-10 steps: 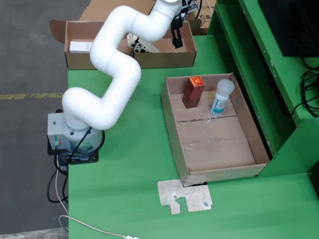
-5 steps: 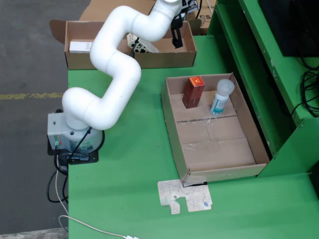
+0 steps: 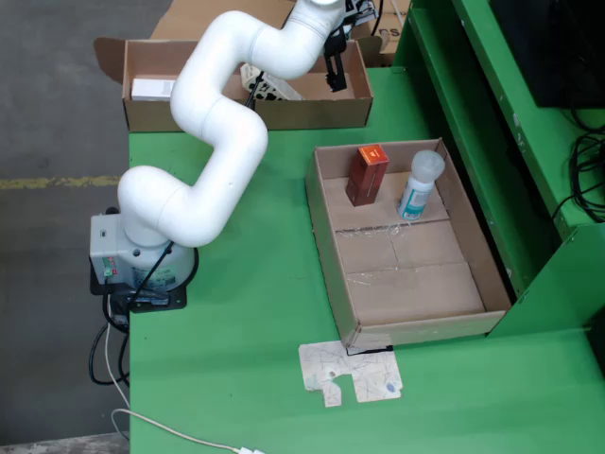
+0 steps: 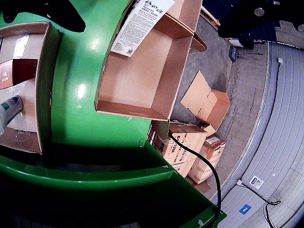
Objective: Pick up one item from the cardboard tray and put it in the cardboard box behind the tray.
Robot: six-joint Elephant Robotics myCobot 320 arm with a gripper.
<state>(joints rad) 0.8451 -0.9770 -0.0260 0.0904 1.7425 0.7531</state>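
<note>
The cardboard tray (image 3: 326, 236) lies on the green table and holds an upright red-brown carton (image 3: 367, 173) and a white bottle (image 3: 419, 184) with a teal label at its far end. The cardboard box (image 3: 312, 113) stands behind the tray. My gripper (image 3: 336, 71) hangs over the box's right part. In the wrist view the gripper (image 4: 154, 14) is open, its black fingers (image 4: 61, 14) set wide apart. A white labelled packet (image 4: 142, 21) lies in the box (image 4: 156, 61) below, free of the fingers. The tray (image 4: 42, 85), carton (image 4: 19, 71) and bottle (image 4: 9, 107) show at the left.
A white carton (image 3: 151, 88) lies in the box's left part. A flat cardboard scrap (image 3: 350, 372) sits on the table in front of the tray. A green frame (image 3: 492, 142) rises on the right. The arm's base (image 3: 142, 255) stands at the table's left edge.
</note>
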